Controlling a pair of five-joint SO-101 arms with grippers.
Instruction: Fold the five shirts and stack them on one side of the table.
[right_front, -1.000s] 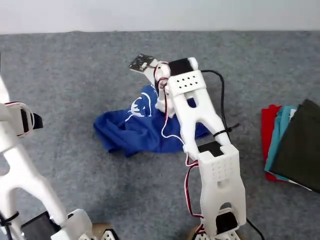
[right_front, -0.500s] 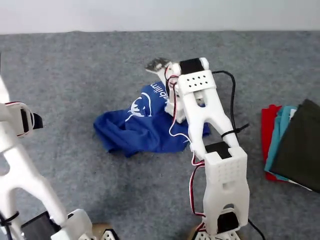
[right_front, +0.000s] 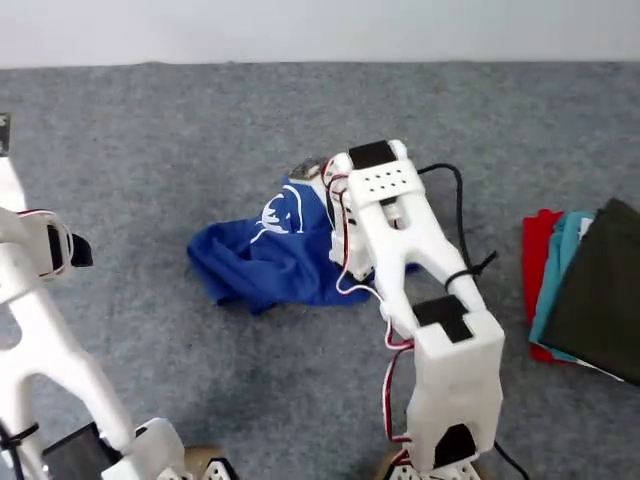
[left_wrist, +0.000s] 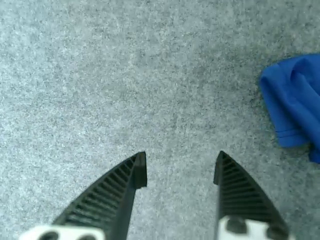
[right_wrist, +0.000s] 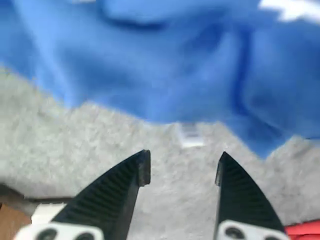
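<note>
One blue shirt (right_front: 262, 262), bearing a white logo (right_front: 283, 213), lies just ahead of the right claw (right_wrist: 182, 168), whose jaws are apart. Three stacked shirts (right_front: 590, 290) lie well off. The left claw (left_wrist: 180, 169) is apart too.

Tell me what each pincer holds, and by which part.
Nothing is held. The left pincer is open over the grey table; the right pincer is open by the edge of the blue shirt.

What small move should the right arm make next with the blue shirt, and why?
Probably ease the right gripper forward and down onto the edge of the blue shirt, then close. Its fingers stand open over the bare table. The crumpled shirt's edge lies just ahead of them, not yet gripped, so folding seems unable to start without a hold.
</note>
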